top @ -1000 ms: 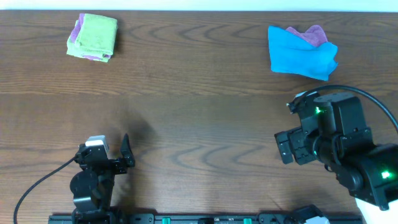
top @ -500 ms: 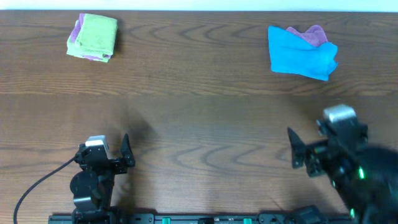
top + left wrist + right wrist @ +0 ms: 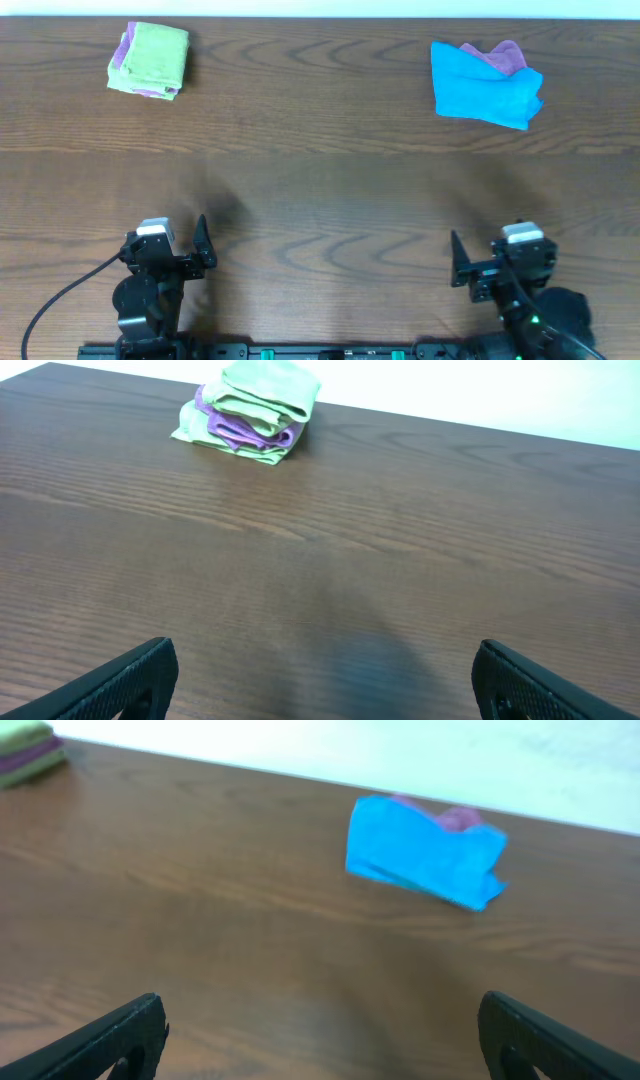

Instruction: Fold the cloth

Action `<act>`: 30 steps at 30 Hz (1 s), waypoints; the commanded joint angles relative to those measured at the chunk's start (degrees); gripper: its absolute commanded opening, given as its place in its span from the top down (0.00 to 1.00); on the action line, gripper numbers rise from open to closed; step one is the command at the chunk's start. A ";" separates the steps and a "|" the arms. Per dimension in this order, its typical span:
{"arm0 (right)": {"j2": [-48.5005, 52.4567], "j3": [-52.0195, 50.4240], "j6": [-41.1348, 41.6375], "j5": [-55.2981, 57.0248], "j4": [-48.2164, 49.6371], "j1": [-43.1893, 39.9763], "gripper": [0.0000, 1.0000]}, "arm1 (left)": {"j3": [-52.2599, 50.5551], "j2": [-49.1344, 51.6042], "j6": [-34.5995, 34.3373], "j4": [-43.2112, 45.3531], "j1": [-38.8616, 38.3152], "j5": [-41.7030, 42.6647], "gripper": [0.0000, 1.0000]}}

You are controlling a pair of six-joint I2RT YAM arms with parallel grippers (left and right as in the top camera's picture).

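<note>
Lime-green cloth point(image 3: 150, 58) lying folded at far left corner of wooden table point(image 3: 320, 180), purple cloth point(image 3: 238, 428) showing between its layers. Bright blue cloth point(image 3: 485, 85) sitting bunched at far right, well apart. Left gripper point(image 3: 325, 685) and right gripper point(image 3: 320, 1045) sitting at near edge, jaws spread wide, gripping nothing.

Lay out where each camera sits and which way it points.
Overhead: above the table, looking straight down; left gripper and right gripper at the near edge.
Left wrist: low behind its open fingers, facing the folded cloth.
Right wrist: low behind its open fingers, facing the blue cloth.
Shared: the cloth shows in all three views.
</note>
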 commanded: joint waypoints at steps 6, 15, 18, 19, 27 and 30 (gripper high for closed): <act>-6.84 -11.21 0.11 -2.49 2.21 -0.46 0.01 | -1.29 -0.48 -0.63 -0.13 -0.26 -0.55 0.05; -6.86 -16.83 0.09 -2.45 2.14 -0.50 0.01 | -1.29 -0.48 -0.63 -0.13 -0.26 -0.55 0.05; -6.84 -18.95 0.09 -2.45 1.86 -0.50 0.01 | -1.29 -0.48 -0.63 -0.13 -0.26 -0.55 0.05; -6.84 -18.80 0.09 -2.45 1.03 -0.50 0.01 | -1.29 -0.48 -0.66 -0.13 -0.26 -0.55 0.05; -6.84 -18.80 0.09 -2.45 1.09 -0.50 0.01 | -1.29 -0.48 -0.66 -0.13 -0.26 -0.55 0.05; -6.84 -18.80 0.09 -2.45 1.07 -0.50 0.01 | -1.29 -0.48 -0.63 -0.13 -0.26 -0.55 0.05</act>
